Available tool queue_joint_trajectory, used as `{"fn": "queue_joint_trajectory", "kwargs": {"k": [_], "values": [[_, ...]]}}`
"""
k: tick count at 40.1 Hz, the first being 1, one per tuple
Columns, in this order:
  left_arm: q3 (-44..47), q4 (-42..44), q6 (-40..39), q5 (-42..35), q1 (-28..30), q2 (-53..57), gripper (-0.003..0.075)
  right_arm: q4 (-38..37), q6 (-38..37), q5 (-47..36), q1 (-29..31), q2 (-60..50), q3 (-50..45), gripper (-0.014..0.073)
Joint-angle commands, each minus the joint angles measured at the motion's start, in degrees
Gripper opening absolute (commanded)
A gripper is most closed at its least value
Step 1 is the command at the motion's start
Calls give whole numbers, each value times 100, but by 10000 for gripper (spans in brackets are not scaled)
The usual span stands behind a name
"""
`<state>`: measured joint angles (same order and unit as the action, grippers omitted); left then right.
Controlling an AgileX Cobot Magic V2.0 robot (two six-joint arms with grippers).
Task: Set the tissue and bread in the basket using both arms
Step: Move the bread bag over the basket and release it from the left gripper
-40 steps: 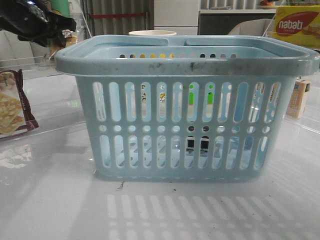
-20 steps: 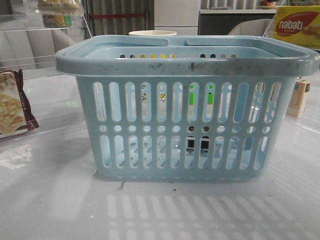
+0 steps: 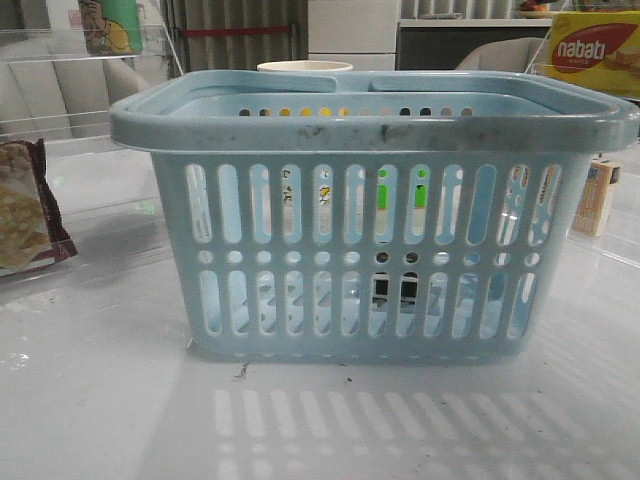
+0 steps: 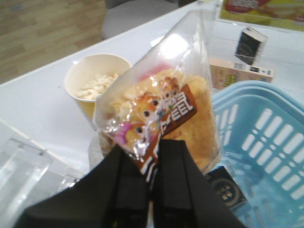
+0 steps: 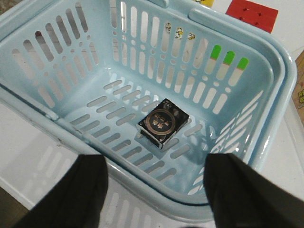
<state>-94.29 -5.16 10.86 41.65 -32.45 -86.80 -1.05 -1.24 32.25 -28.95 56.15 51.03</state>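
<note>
The light-blue basket (image 3: 370,125) stands in the middle of the table. The tissue (image 5: 164,122), a small pale packet with a black patch, lies on its floor and shows through the slots in the front view (image 3: 395,290). My left gripper (image 4: 151,145) is shut on the lower edge of the bread (image 4: 161,109), a clear packet of golden-brown bread. It holds the packet in the air beside the basket's rim (image 4: 266,123), with the tissue (image 4: 227,190) below. My right gripper (image 5: 157,161) is open and empty above the basket's near rim (image 5: 142,188). Neither gripper shows in the front view.
A maroon-edged cracker packet (image 3: 25,215) lies at the left. A paper cup (image 4: 97,80) with pale pieces stands behind the basket. A yellow nabati box (image 3: 595,50) and a small carton (image 3: 597,195) are at the right. A red piece (image 5: 251,12) lies beyond the basket.
The left arm with the bread, seen at the upper left a second ago, has risen out of the front view. The basket and the tissue have not moved.
</note>
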Motion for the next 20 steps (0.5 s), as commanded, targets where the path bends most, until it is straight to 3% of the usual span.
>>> {"fn": "queue_joint_trajectory", "kwargs": {"k": [1, 8, 15, 18, 20], "values": [[-61, 3, 91, -406, -323, 233, 91, -54, 20, -386, -1, -66, 169, 540], [284, 3, 115, -419, -439, 211, 135, -54, 20, -386, -1, -66, 169, 540], [602, -16, 115, -474, -439, 211, 465, -54, 20, -386, -1, -66, 169, 540], [617, -52, 115, -474, -439, 226, 552, -54, 20, -386, -1, -66, 169, 540], [617, -56, 115, -464, -439, 266, 559, -54, 20, -386, -1, -66, 169, 540]]}}
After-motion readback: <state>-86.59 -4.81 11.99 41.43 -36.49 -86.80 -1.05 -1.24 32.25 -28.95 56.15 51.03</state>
